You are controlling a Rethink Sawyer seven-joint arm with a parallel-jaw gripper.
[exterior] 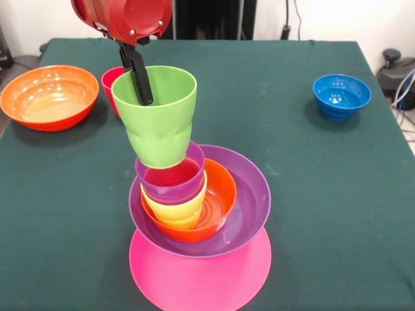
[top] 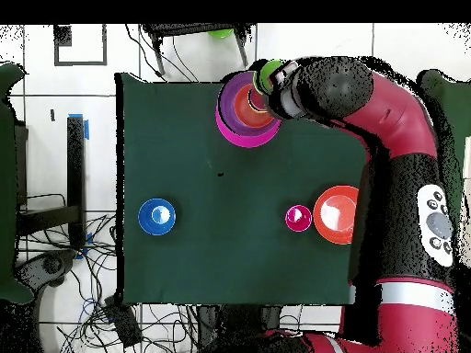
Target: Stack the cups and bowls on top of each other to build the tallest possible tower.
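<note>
The tower stands at the table's near edge: an upturned pink bowl (exterior: 201, 275), a purple bowl (exterior: 249, 201), a small orange bowl (exterior: 222, 191), a yellow cup (exterior: 174, 210) and a purple cup (exterior: 170, 180), nested off-centre to the left. My gripper (exterior: 144, 97) is shut on the rim of the light green cup (exterior: 159, 123), with one black finger (exterior: 138, 74) inside it. The cup's base hangs above the purple cup's mouth. In the overhead view the arm (top: 340, 87) covers part of the tower (top: 241, 118); the green cup (top: 267, 71) peeks out.
A large orange bowl (exterior: 48, 96) (top: 337, 214) lies at the left, with the red cup (exterior: 110, 81) (top: 298, 218) beside it. A small blue bowl (exterior: 342, 95) (top: 156, 216) stands at the far right. No light green bowl shows on the table.
</note>
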